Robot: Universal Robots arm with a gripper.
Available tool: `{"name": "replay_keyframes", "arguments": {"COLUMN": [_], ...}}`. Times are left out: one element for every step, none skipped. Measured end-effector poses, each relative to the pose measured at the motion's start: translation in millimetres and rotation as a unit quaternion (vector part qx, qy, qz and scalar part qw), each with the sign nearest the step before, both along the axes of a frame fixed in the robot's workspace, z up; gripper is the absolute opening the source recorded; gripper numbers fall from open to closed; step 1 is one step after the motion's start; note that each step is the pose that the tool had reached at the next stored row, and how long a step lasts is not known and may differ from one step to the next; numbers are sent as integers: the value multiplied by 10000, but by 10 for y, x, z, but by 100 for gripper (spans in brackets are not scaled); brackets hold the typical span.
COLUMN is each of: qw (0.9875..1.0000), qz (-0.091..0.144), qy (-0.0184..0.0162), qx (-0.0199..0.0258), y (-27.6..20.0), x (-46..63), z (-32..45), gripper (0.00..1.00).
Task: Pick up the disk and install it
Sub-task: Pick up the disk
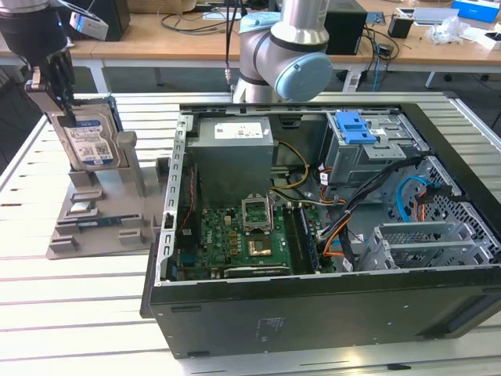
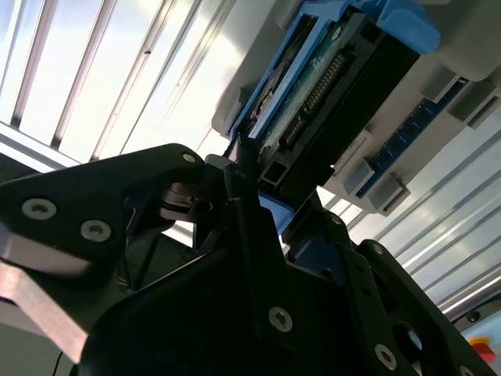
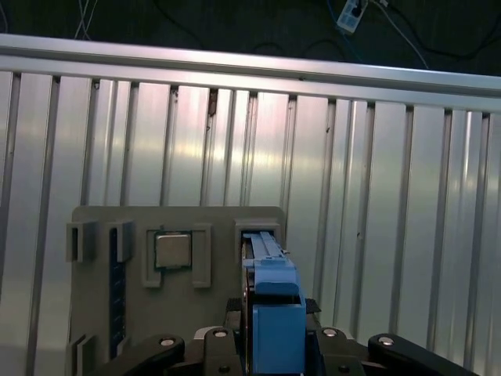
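Near the bench's far corner on the exterior view's left, the gripper points straight down over a grey holder. Its black body is above and its fingers reach down onto the upper part of the disk. The disk stands upright on edge in a slot of the holder, with its labelled face turned toward the exterior camera and a blue rail along its side. In the first wrist view the disk's blue-railed edge rises between the two sides of the gripper, and the holder's plate lies flat on the slatted bench with a square chip seated in a pocket beside the disk's slot. In the second wrist view the gripper has one finger pressed against the blue rail and the other on the opposite face, so the jaws look clamped on the disk, which is seated in the holder. A thick grey joint of the arm with a blue cap stands at the bench's far edge, behind the open case. The case lies on its side toward the exterior view's right, right beside the holder. Inside it, a power supply sits at the back and a drive cage with a blue latch is beside it.
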State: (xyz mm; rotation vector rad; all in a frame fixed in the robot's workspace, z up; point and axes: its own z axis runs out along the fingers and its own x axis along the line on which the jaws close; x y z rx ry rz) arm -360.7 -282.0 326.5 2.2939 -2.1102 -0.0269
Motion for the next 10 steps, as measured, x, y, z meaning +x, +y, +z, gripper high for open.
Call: {"name": "replay_keyframes", "arguments": {"qw": [10000, 10000, 10000, 10000, 10000, 10000, 10000, 10000, 10000, 10000], "qz": [0, 0, 0, 0, 0, 0, 0, 0, 0, 0], "qy": [0, 0, 0, 0, 0, 0, 0, 0, 0, 0], "qx": [0, 0, 0, 0, 0, 0, 0, 0, 0, 0], "y": [0, 0, 0, 0, 0, 0, 0, 0, 0, 0], "x": [0, 0, 0, 0, 0, 0, 0, 0, 0, 0], "z": [12, 28, 47, 61, 73, 83, 96, 104, 120, 132], "gripper": [36, 36, 36, 36, 36, 36, 36, 36, 36, 36]}}
